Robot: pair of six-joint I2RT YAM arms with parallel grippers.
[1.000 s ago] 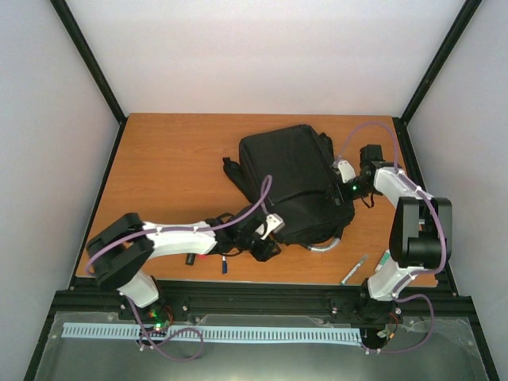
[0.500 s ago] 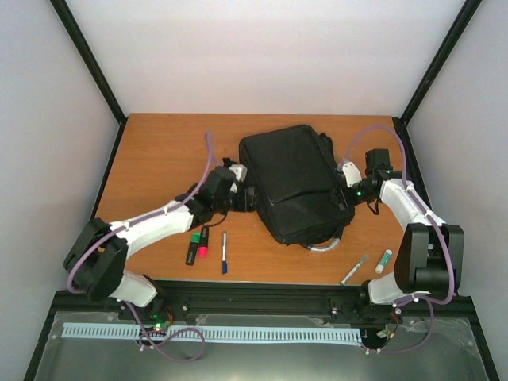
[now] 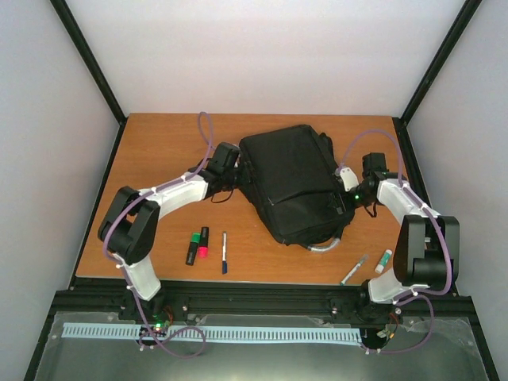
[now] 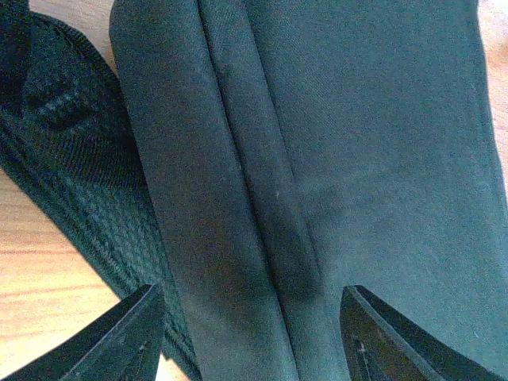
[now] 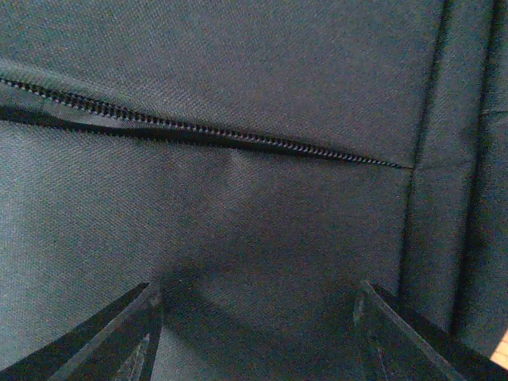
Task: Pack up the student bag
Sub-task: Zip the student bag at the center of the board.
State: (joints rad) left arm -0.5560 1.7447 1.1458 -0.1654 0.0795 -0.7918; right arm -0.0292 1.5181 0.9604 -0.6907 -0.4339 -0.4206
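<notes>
The black backpack (image 3: 290, 182) lies flat toward the back of the table (image 3: 159, 143), its zip (image 5: 198, 131) looking closed, with the left gripper (image 4: 250, 302) at its left edge and the right gripper (image 5: 258, 298) over its right side, both spread wide and holding nothing. Opening the bag seems the step in hand: next, one must pin the fabric while the other finds the zip pull

The student bag (image 3: 290, 178) blocks the worktop (image 3: 159, 151) middle, left claw (image 3: 236, 163) and right claw (image 3: 349, 189) close at its sides. Far left lies open; markers (image 3: 198, 244) and a pen (image 3: 224, 252) dot the near edge.
</notes>
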